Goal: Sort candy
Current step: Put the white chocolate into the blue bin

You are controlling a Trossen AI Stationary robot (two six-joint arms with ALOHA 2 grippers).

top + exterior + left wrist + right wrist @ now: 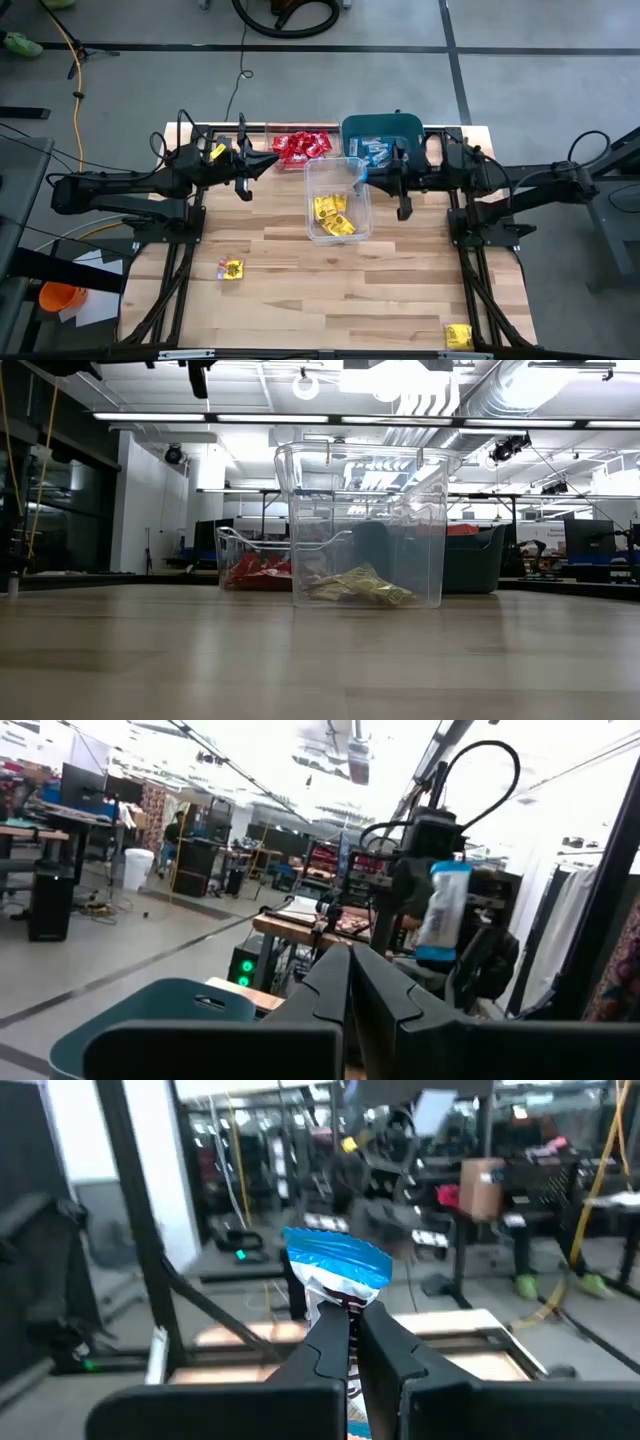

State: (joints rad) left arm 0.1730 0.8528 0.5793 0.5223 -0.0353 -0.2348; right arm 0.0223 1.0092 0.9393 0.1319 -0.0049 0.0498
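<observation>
Hidden and cut-off parts

The teal bin [470,560] sits largely behind the clear tub [365,525] in the low view; print on the light blue packet [335,1275] is too blurred to read.

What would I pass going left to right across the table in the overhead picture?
Left gripper → tub of red candy → clear tub of yellow candy → right gripper, holding a blue candy.

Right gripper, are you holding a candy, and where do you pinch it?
Yes: the right gripper pinches a blue candy around its middle; the left gripper holds nothing.
</observation>
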